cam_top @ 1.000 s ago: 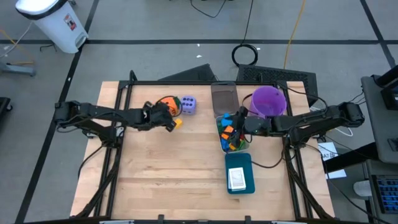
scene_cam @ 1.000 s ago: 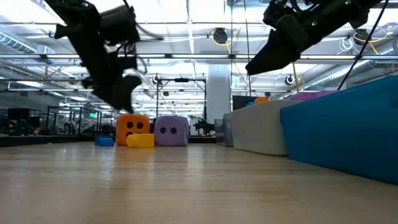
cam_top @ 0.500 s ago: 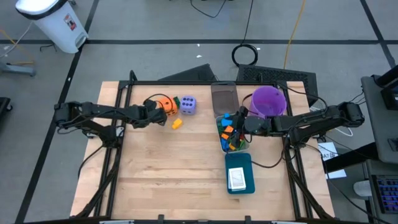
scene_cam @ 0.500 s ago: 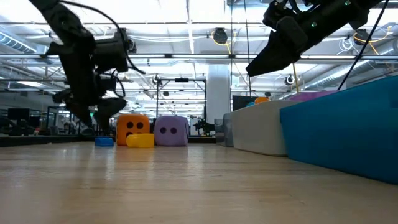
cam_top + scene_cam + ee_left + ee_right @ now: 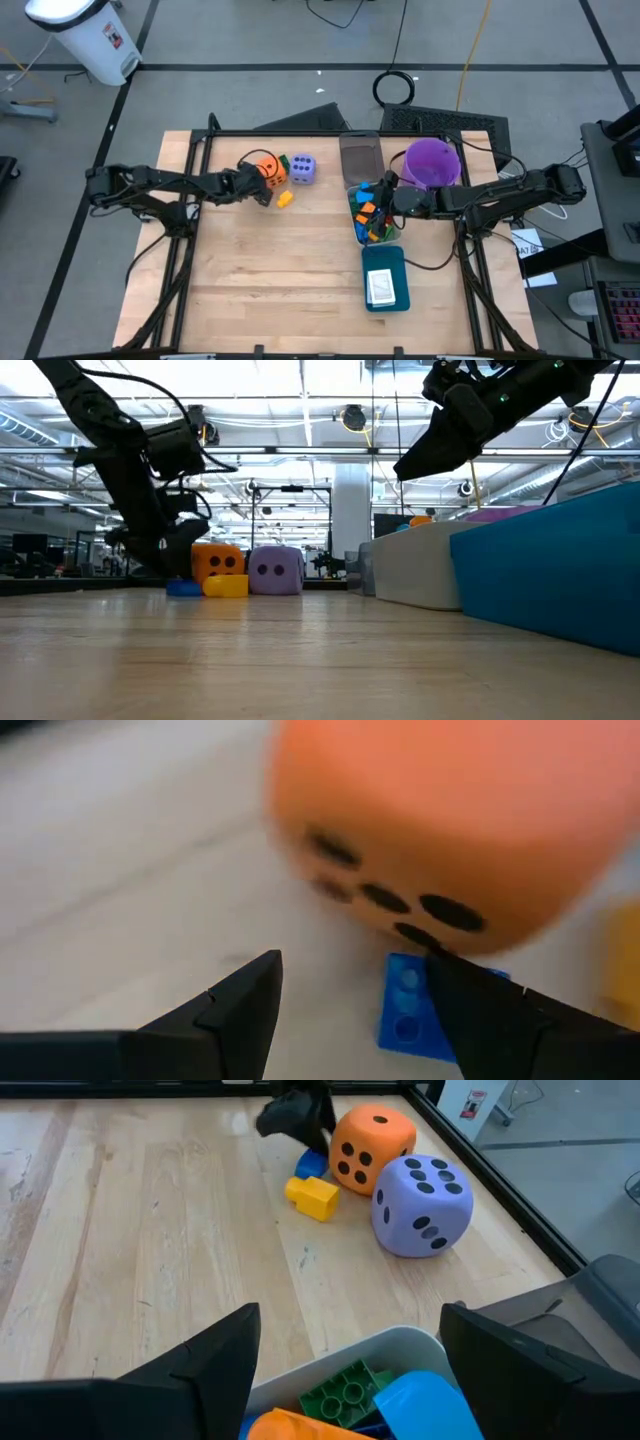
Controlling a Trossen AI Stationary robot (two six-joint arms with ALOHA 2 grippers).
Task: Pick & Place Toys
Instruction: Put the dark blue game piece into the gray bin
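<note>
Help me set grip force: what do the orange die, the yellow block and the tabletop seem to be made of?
Orange die: looks like soft matte foam, with rounded edges and no glare, though that is a guess.
Yellow block: likely hard moulded plastic, with crisp edges and a slight sheen.
Tabletop: light wood planks with visible grain and a smooth finish.

a big industrial lab: ceiling trusses (image 5: pixel 300 455), strip lights, floor cables (image 5: pixel 395 88).

Matt orange die (image 5: pixel 371 1146), glossy plastic blue block (image 5: pixel 412 1010), wood-grain table (image 5: pixel 280 270)
</note>
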